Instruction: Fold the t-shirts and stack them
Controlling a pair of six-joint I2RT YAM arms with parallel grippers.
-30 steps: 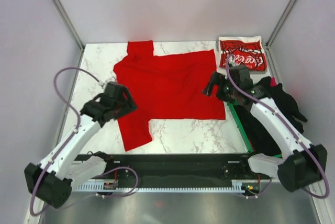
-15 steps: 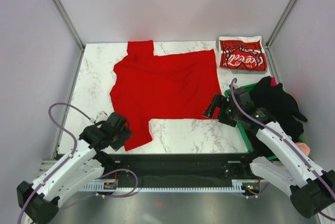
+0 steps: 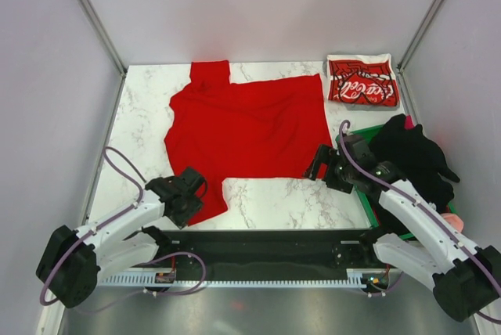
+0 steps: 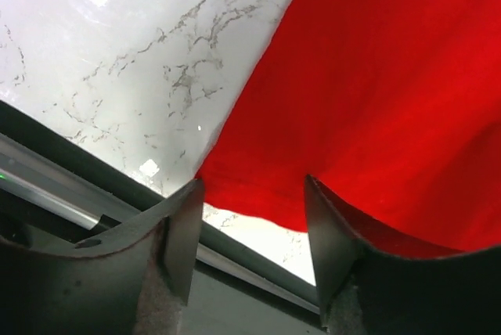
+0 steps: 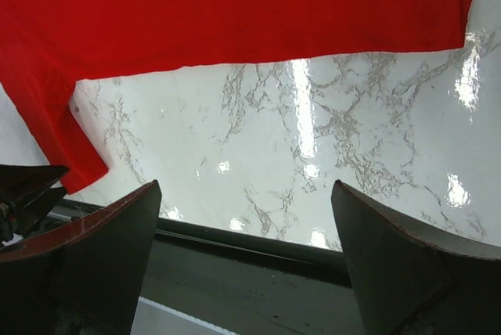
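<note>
Reaching low toward the plain red t-shirt (image 3: 250,127) from both sides

The plain red t-shirt lies spread flat on the marble table (image 3: 145,116), one sleeve (image 3: 205,194) trailing toward the near edge. The left arm lies low, its forearm running from the base at the near left corner toward that sleeve. The left gripper (image 4: 250,217) is at the sleeve's end with its jaws apart, and the wrist view shows the red hem in the gap between them, ungripped. The right arm slants up and leftward from its base. The right gripper (image 5: 246,233) is spread wide and holds nothing, over bare marble just short of the shirt's near hem. The folded Coca-Cola t-shirt (image 3: 362,81) sits in the far right corner. A green bin (image 3: 362,194) with dark clothes (image 3: 415,155) stands beside the right arm.
</note>
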